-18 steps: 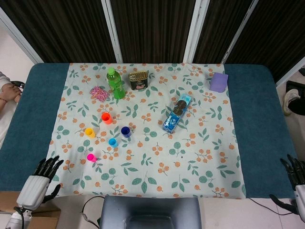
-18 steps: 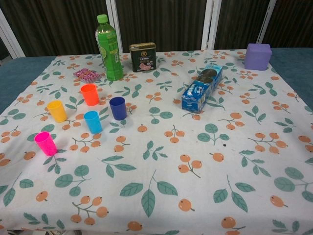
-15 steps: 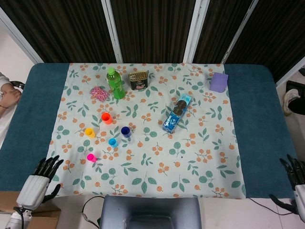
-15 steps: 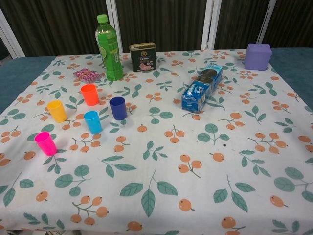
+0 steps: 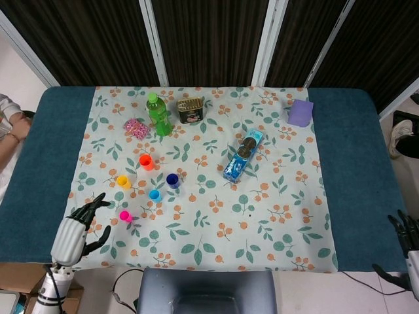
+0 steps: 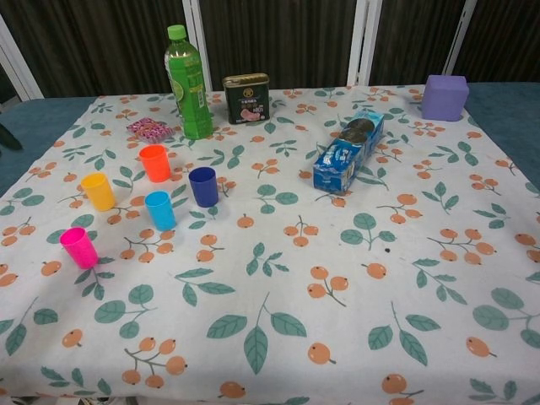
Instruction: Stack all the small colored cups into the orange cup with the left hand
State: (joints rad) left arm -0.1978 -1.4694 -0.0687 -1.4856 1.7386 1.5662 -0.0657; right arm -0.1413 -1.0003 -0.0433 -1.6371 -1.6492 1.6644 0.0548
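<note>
the floral tablecloth point(image 5: 275, 229) covers the middle of the table, and everything for the task sits on its left part; along the far edge stand a green bottle point(image 5: 158, 114), a dark tin point(image 5: 190, 109) and a purple box point(image 5: 300, 112), with a blue biscuit packet point(image 5: 242, 155) lying nearer the centre, none of them in the way. the left hand point(image 5: 80, 227) is over the near left corner of the cloth, fingers spread and holding nothing, just beside the pink cup point(image 5: 124, 215); the right hand point(image 5: 407, 237) is at the near right edge of the head view, well apart from the cups, its fingers apart and empty as far as can be seen. the orange cup point(image 5: 146, 161) stands upright with nothing inside it, and the dark blue cup point(image 5: 172, 180), yellow cup point(image 5: 123, 181) and light blue cup point(image 5: 155, 195) stand separately near it, so no stacking is done; this looks like the reach for a first cup, most likely the orange one. the next move calls for closing the fingers round that small cup without tipping it
</note>
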